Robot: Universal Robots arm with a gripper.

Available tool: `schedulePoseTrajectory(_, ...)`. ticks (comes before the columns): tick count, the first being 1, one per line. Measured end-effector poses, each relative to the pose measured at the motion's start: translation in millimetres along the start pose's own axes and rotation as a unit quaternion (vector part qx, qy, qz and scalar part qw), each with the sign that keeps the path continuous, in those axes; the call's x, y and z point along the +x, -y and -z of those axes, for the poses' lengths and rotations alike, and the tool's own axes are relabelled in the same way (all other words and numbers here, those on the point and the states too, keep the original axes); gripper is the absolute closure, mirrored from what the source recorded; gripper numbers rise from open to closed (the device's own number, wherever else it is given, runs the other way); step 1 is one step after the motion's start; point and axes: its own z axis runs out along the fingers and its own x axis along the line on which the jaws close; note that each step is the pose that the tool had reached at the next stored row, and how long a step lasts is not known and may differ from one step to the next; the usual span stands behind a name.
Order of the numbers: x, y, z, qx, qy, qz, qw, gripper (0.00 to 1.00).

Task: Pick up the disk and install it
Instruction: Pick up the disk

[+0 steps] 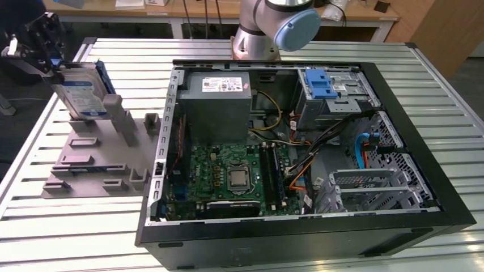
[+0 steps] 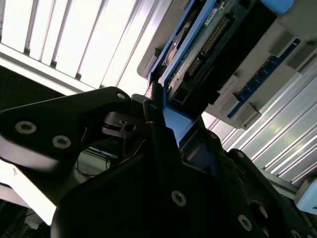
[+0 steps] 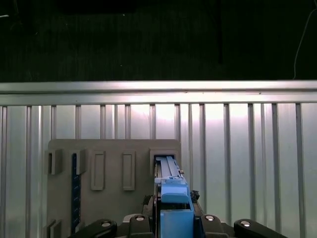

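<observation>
The disk (image 1: 81, 95), silver with a blue-and-white label and blue side rails, stands on edge in a slot of the grey holder plate (image 1: 94, 164) at the exterior view's left. My gripper (image 1: 54, 63) is at its upper end, shut on the blue handle. In the first wrist view the blue handle (image 3: 174, 204) sits between the gripper's (image 3: 174, 220) black fingers (image 3: 143, 219), above the holder plate (image 3: 114, 148). In the second wrist view the disk's circuit-board side (image 2: 205, 47) and blue rail run away from a finger (image 2: 158, 134). Whether its lower end still rests in the slot I cannot tell.
An open computer case (image 1: 423, 141) lies to the exterior view's right of the holder plate, showing a motherboard (image 1: 234, 173), a grey power-supply box (image 1: 217, 99) and a metal drive cage with a blue latch (image 1: 321, 85). All rest on a ribbed metal table (image 1: 68, 226); the arm's base (image 1: 264, 28) stands behind the case.
</observation>
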Motion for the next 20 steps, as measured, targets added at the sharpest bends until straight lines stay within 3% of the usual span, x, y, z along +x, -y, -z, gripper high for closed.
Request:
schedulePoseTrajectory(9,-0.6,-0.4,14.5,0.0000,0.0000,0.000,1.0000,0.64)
schedulePoseTrajectory(10,-1.3,-0.7,28.7,0.0000,0.0000,0.000,1.0000,0.64)
schedulePoseTrajectory(11,-1.5,-0.8,32.3,0.0000,0.0000,0.000,1.0000,0.64)
schedulePoseTrajectory(20,-1.6,-0.9,33.0,-0.0001,0.0005,0.000,1.0000,0.64)
